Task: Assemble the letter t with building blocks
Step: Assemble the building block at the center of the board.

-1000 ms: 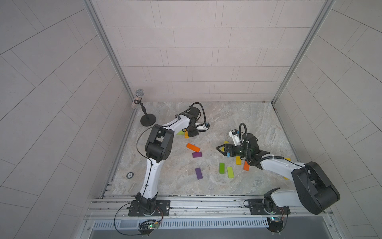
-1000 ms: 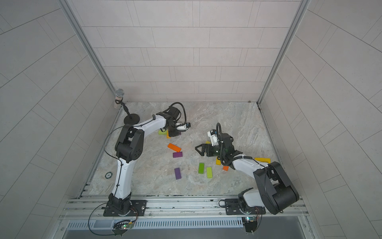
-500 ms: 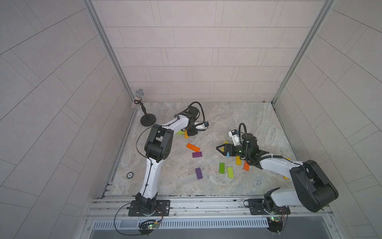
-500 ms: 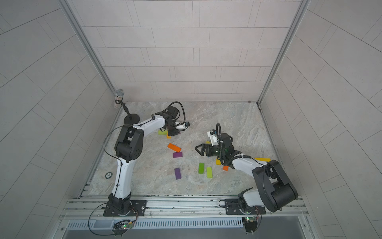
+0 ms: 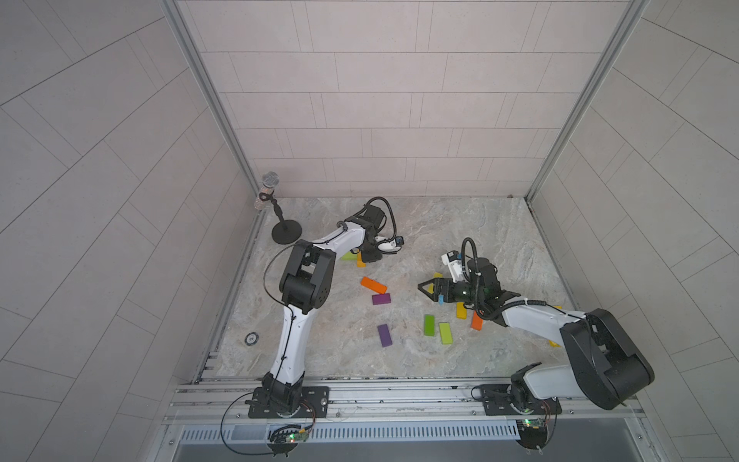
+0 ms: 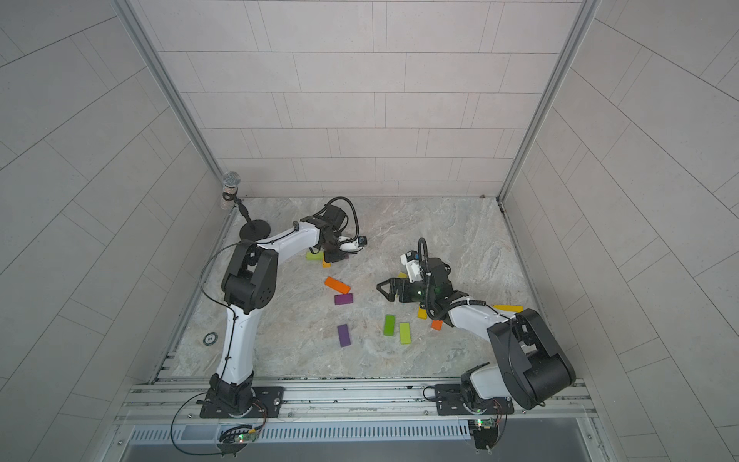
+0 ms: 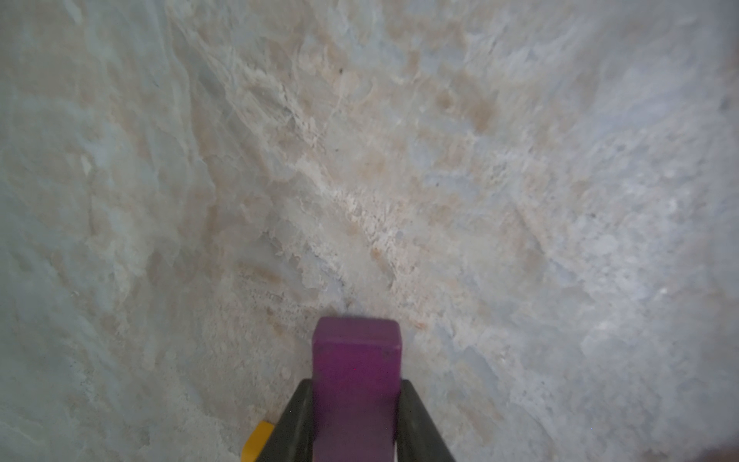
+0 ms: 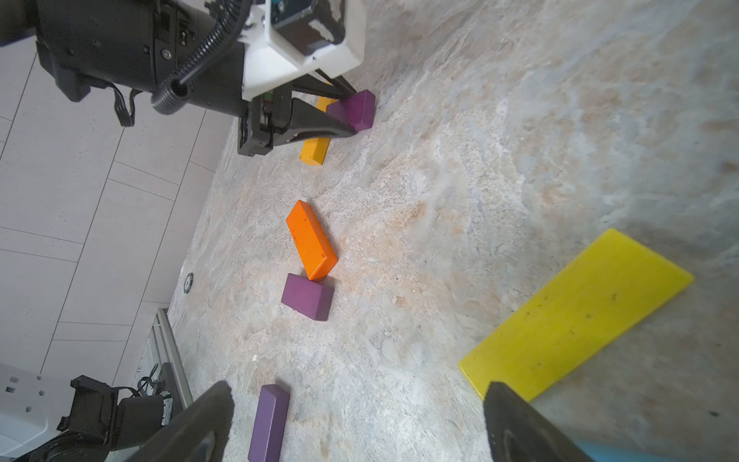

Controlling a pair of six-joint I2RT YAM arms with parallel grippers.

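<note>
The left gripper [image 5: 368, 258] is clamping a purple block [image 8: 354, 109], long axis pointing out from the fingers, low at the table [image 7: 400, 160], its near end just beside a yellow block [image 8: 315, 151] lying roughly across it. The right gripper [image 8: 358, 390] is hovering wide open, well apart.

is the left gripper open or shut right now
The left gripper is shut on a purple block: in the left wrist view both fingers press its sides.
</note>
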